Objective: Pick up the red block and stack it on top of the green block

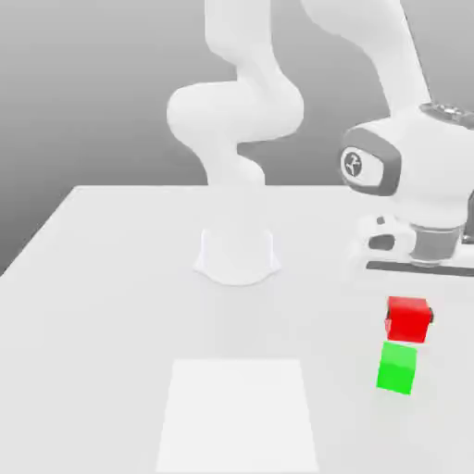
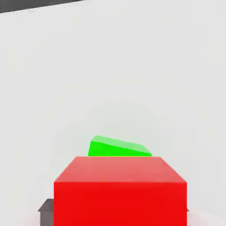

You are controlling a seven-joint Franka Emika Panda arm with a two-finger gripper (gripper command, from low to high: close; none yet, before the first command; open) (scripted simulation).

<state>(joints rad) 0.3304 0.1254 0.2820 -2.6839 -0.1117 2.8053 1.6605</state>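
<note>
Red block [image 1: 407, 320] was held clamped in claw [image 1: 408, 319], raised just above green block [image 1: 397, 367]; gap seen between them. Green block rested on white bench [image 1: 111, 296].

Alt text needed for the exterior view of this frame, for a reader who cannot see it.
A white robot arm holds the red block in its gripper just above the green block, a thin gap showing between the two, near the exterior view's right edge of a white table. A paler square patch lies nearer the camera.
</note>
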